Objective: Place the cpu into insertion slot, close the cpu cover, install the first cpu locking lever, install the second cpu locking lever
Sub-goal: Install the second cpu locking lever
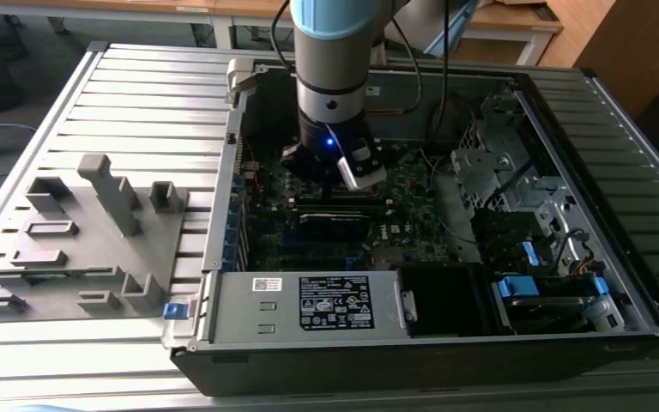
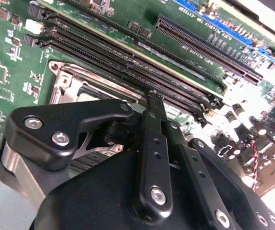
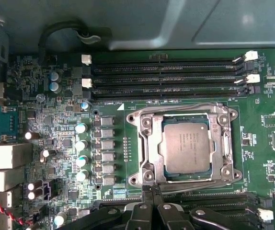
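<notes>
Arm: it is reaching straight down from the top of the exterior view into the open case (image 1: 444, 283), its wrist glowing with a small blue light.
Pincer: the pincer (image 2: 153, 98) is hovering low over the board (image 3: 56, 120), beside the socket on its memory-slot side. In the second wrist view the two black fingers (image 2: 152, 143) are lying pressed together to a single tip, so it is clenched, and I am seeing nothing between them.
Pincer in the first wrist view: the fingertips (image 3: 149, 191) are showing just beside the socket frame's edge; whether they are touching it I cannot tell.
Cpu: the cpu (image 3: 185, 145) is sitting flat in the slot (image 3: 162, 165), its dull silver top facing up and square with the recess.
Cover: the cover (image 3: 185, 111) appears to be lying down around the chip, its silvery frame bordering the cpu on all sides, though from this angle I cannot be sure it is fully seated.
Levers: thin wire levers (image 3: 176, 106) are running along the frame's edges; whether they are latched I cannot tell.
Memory slots: long black slots (image 3: 166, 76) are running parallel to the socket on one side, and another set (image 3: 209, 201) is lying on the other, next to the pincer.
Case: it is lying open on a ribbed grey surface (image 1: 135, 103).
Fixture: a grey block (image 1: 89, 240) with upright posts is standing on the surface, to the exterior view's left of the case.
</notes>
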`<action>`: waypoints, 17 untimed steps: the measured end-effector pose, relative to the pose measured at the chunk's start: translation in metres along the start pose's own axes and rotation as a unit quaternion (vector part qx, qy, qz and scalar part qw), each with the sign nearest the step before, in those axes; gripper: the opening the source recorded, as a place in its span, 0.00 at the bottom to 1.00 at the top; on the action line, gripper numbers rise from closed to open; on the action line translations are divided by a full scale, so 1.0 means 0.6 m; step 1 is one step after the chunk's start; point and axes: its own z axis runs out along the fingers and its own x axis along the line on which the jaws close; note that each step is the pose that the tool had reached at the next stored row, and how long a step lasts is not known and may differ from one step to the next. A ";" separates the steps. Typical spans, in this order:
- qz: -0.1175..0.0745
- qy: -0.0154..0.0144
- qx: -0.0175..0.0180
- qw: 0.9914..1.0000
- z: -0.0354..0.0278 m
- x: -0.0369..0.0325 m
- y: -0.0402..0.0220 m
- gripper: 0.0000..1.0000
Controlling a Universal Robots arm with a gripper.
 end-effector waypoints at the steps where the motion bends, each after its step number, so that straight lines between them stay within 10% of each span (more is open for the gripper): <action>1: 0.000 0.000 -0.002 1.000 0.001 0.000 -0.001 0.11; 17: 0.002 0.001 -0.029 1.000 0.007 0.010 -0.006 0.11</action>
